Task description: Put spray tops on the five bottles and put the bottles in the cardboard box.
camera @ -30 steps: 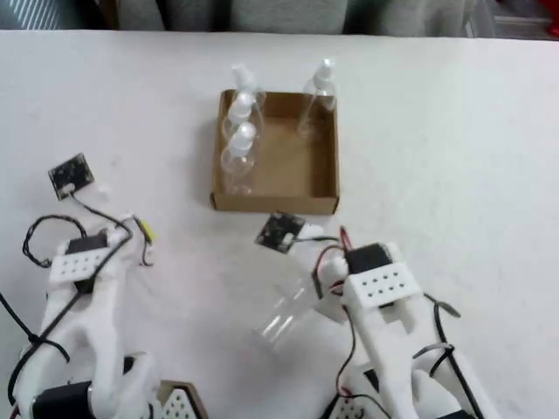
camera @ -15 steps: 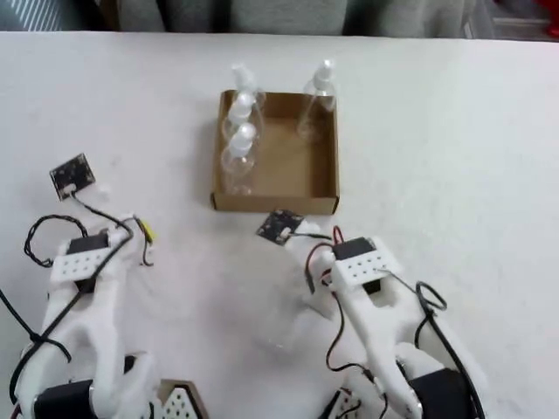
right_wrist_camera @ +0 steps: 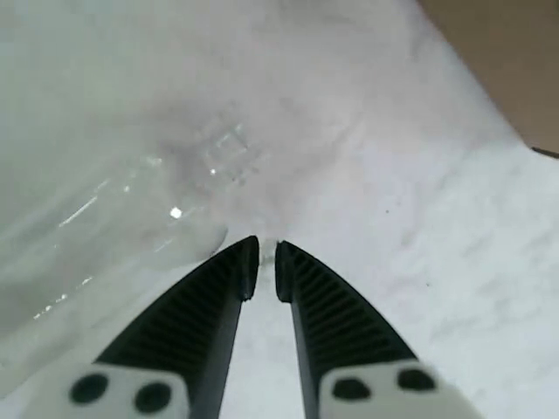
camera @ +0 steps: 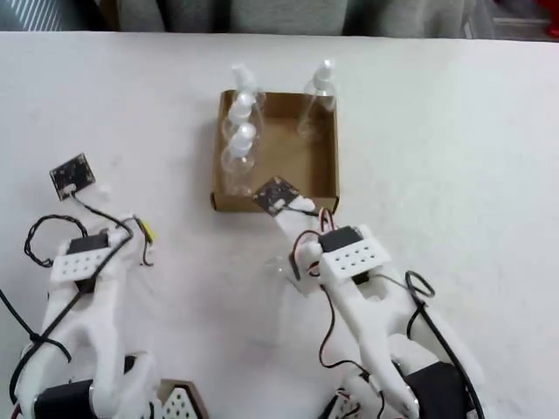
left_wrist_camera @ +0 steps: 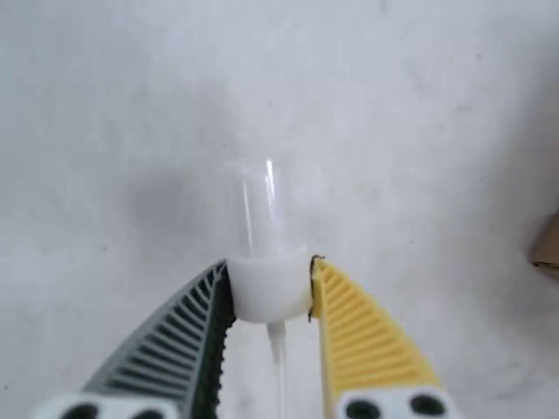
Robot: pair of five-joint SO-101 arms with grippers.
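The left claw (left_wrist_camera: pixel 269 271) is clamped on the white collar of a spray top (left_wrist_camera: pixel 266 292), over the near left of the table. The uncapped bottle (right_wrist_camera: pixel 113 227) lies on its side well to its right. It rests against the right claw (right_wrist_camera: pixel 266 257), whose jaws are almost together, just near of the cardboard box (camera: pixel 229 202).

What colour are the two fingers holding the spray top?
One finger grey, one yellow; clearest in left wrist view.
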